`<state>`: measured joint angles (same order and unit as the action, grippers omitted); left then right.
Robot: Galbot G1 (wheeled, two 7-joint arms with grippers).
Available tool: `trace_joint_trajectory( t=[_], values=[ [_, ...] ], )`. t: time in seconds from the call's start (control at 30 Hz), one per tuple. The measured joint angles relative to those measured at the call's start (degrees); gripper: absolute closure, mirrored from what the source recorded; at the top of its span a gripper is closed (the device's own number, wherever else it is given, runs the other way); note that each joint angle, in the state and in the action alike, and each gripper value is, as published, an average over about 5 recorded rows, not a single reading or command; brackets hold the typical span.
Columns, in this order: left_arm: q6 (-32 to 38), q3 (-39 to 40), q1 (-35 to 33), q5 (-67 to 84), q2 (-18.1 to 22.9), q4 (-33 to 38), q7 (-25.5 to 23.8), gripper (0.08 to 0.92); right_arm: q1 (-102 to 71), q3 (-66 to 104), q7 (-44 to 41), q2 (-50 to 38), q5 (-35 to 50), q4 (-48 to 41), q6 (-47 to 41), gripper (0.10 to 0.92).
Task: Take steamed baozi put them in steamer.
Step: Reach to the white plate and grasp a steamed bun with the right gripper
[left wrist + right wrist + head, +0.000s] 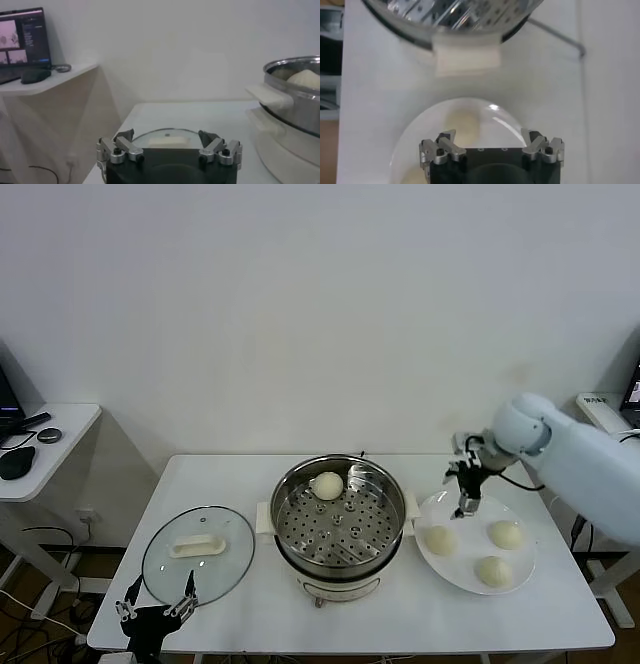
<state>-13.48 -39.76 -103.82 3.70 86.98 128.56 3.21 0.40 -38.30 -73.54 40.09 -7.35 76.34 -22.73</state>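
Head view, steamer: the steamer (339,529) stands on the white table (250,484), a steel pot on a cream base with side handles; every place below is given from it.
Bun inside: one bun (327,485) lies on the perforated tray, against the far wall of the pot, a little toward the robot's left.
Plate: a flat white plate (452,572) sits just beside the steamer on the robot's right, close to that side handle.
Buns on plate: three buns lie apart from one another; one (441,539) nearest the steamer, one (506,534) on the side away from it, one (493,571) toward the front edge of the table.
Right gripper: the right gripper (465,489) hangs over the far rim of the plate, to the robot's right of the steamer, fingers spread and holding nothing; the nearest bun lies just in front of and below it, not touched.
Right wrist view: the plate (510,122) and one bun (462,125) show beyond the spread fingers (442,145), with the steamer's handle (467,57) farther on.
Lid: a round glass lid (198,554) with a white handle lies flat on the robot's left of the steamer.
Left gripper: the left gripper (155,604) is raised above the front table edge, by the lid, well apart from the steamer, fingers spread and empty.
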Motion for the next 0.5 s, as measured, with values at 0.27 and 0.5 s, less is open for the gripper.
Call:
trace_joint_trajectory(
  t=[0.27, 0.5],
  values=[
    [0.0, -0.1, -0.1, -0.1, 0.0, -0.1, -0.1, 0.177, -4.2, 1.7, 0.6, 2.4, -2.4, -2.5, 0.5, 0.203],
    [0.0, -0.2, 0.2, -0.1, -0.1, -0.3, -0.2, 0.177, -6.2, 2.3, 1.5, 4.2, -4.1, -4.8, 1.4, 0.203]
  ],
)
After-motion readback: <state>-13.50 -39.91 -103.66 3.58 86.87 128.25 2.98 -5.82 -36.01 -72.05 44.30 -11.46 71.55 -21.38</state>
